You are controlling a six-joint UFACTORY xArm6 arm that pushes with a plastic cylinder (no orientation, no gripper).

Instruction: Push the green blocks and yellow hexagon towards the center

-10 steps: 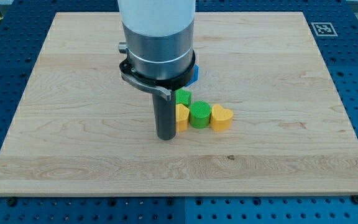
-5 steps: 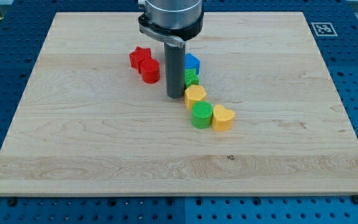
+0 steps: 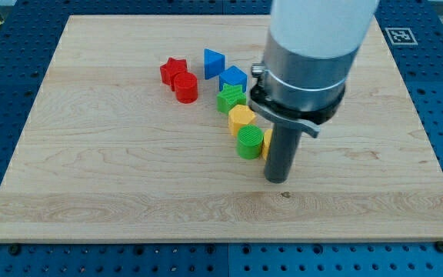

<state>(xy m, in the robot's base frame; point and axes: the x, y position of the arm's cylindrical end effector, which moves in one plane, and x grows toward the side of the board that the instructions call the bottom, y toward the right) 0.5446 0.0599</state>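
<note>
My tip [image 3: 277,178] rests on the board just right of and below the green cylinder [image 3: 249,142], covering most of a yellow block [image 3: 266,143] beside it. The yellow hexagon [image 3: 241,118] sits just above the green cylinder. A green star-like block [image 3: 230,99] sits above the hexagon, touching a blue block [image 3: 233,77]. These blocks form a slanted line near the board's middle.
A red star [image 3: 172,70] and a red cylinder [image 3: 185,87] sit at the upper left of the middle. A blue triangle [image 3: 214,61] lies above the line of blocks. The wooden board [image 3: 91,169] ends at blue perforated table edges. A marker tag [image 3: 399,35] is at the top right.
The rod has moved from left of the green star down and right to below the yellow block, now hiding most of it. The blocks have not visibly moved in the last half second.
</note>
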